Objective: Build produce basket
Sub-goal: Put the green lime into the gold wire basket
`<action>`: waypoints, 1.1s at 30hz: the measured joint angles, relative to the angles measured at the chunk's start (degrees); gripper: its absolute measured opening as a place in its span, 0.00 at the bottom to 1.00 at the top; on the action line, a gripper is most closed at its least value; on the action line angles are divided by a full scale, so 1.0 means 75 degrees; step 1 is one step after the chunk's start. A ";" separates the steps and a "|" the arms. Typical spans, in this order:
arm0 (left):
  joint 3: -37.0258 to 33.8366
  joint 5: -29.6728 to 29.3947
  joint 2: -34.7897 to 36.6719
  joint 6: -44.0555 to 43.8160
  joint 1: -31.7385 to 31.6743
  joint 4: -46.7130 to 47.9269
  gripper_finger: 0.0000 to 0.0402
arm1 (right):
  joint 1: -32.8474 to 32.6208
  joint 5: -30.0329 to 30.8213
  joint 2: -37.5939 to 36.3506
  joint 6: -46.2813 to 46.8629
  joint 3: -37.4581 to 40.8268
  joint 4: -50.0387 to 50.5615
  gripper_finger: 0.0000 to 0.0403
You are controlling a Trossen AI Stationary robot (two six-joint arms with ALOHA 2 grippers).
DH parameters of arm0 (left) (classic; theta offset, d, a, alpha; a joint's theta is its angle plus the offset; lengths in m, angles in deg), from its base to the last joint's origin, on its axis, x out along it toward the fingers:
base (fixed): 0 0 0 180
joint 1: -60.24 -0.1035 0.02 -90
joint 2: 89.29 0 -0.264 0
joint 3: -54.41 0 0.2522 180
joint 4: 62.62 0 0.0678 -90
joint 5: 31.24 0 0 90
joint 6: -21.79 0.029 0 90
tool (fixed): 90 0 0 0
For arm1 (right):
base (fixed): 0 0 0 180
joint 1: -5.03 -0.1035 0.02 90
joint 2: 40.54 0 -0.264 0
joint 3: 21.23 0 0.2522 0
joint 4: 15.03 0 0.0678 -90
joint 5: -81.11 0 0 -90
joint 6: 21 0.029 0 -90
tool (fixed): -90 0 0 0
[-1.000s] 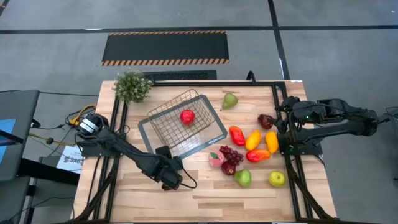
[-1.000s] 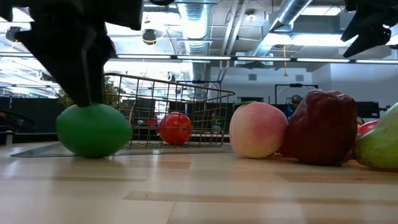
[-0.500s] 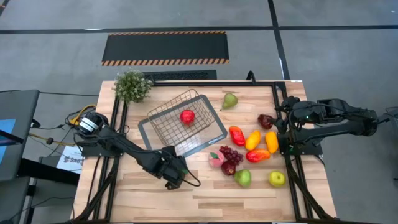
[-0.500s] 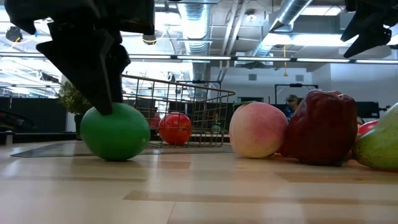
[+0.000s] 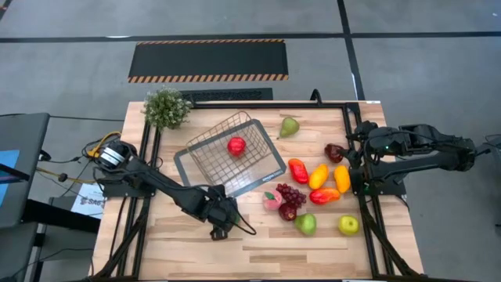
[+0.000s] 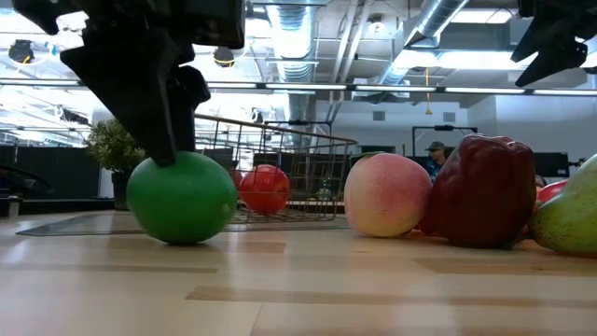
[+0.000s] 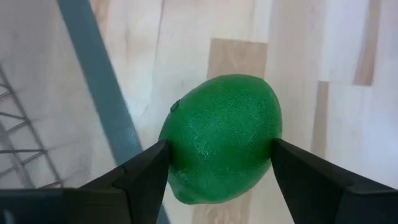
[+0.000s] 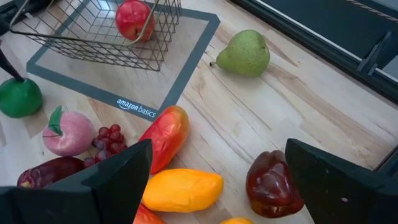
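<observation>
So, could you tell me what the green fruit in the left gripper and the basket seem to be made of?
The green fruit looks like moulded plastic: uniform colour, finely pebbled matte skin with soft sheen. The basket appears to be thin metal wire mesh, silvery, on a flat grey base.

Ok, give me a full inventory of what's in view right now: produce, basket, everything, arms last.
basket: 1, silver wire on a grey tray, table middle.
red apple: 1, inside the basket.
green lime: 1, between the left gripper's fingers, on the table beside the tray.
pears: 2, green, one beyond the basket, one near edge.
peach: 1, pink, by the tray corner.
grapes: 1 bunch, dark purple, beside the peach.
long pieces: 4, red, orange and yellow, right of the basket.
dark red peppers: 2, one toward the right edge, one beside the peach and grapes.
green apple: 1, near edge.
potted plant: 1, far left corner.
left gripper: shut on the lime.
right gripper: open, waiting at the right edge.
</observation>
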 joint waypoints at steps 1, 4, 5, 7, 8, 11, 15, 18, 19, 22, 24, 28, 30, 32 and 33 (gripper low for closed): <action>0.0050 0.0005 0.0005 -0.0113 -0.0014 0.0034 0.63 | 0.0000 0.0000 0.0000 0.0000 0.0000 0.0000 0.96; 0.0260 0.0039 -0.0004 -0.0266 -0.0038 0.0342 0.63 | 0.0000 -0.0004 0.0001 0.0000 0.0000 0.0003 0.96; 0.0335 0.0044 -0.0019 -0.0300 -0.0044 0.0430 0.63 | 0.0000 -0.0005 0.0000 0.0000 0.0000 0.0003 0.96; 0.0505 -0.0015 -0.0046 -0.0512 -0.0069 0.0665 0.63 | 0.0000 -0.0006 0.0000 -0.0001 0.0000 0.0003 0.96; 0.0607 -0.0075 -0.0055 -0.0621 -0.0083 0.0848 0.63 | 0.0000 -0.0006 0.0000 0.0000 0.0000 0.0000 0.96; 0.0798 0.0005 -0.0045 -0.0784 -0.0169 0.1097 0.63 | 0.0000 -0.0006 0.0001 -0.0003 0.0000 0.0000 0.96; 0.0797 0.0369 -0.0043 -0.0820 -0.0249 0.1106 0.63 | 0.0000 -0.0006 0.0001 -0.0006 0.0000 0.0000 0.96; 0.0797 0.0381 -0.0041 -0.0769 -0.0305 0.1094 0.63 | 0.0000 -0.0006 0.0000 -0.0006 0.0000 0.0000 0.96; 0.0797 0.0373 -0.0039 -0.0759 -0.0318 0.1093 0.63 | 0.0000 -0.0006 0.0000 -0.0006 0.0000 0.0000 0.96; 0.0797 0.0345 -0.0038 -0.0772 -0.0374 0.1096 0.63 | 0.0000 -0.0006 0.0000 -0.0009 0.0000 0.0000 0.96; 0.0797 0.0118 -0.0038 -0.0538 -0.0376 0.1089 0.63 | 0.0000 -0.0006 0.0000 -0.0009 0.0000 0.0000 0.96; 0.0803 -0.0554 -0.0029 -0.0239 -0.0304 0.1025 0.62 | 0.0000 -0.0021 0.0001 -0.0009 0.0000 0.0000 0.96; 0.0807 -0.0844 -0.0023 -0.0243 -0.0269 0.0963 0.60 | 0.0000 -0.0023 0.0000 -0.0015 0.0000 0.0000 0.96; 0.0808 -0.0775 -0.0023 -0.0340 -0.0270 0.0855 0.59 | 0.0000 -0.0023 0.0000 -0.0018 0.0000 0.0000 0.96; 0.0808 -0.0577 -0.0023 -0.0500 -0.0278 0.0803 0.59 | 0.0000 -0.0023 0.0000 -0.0018 0.0000 0.0003 0.96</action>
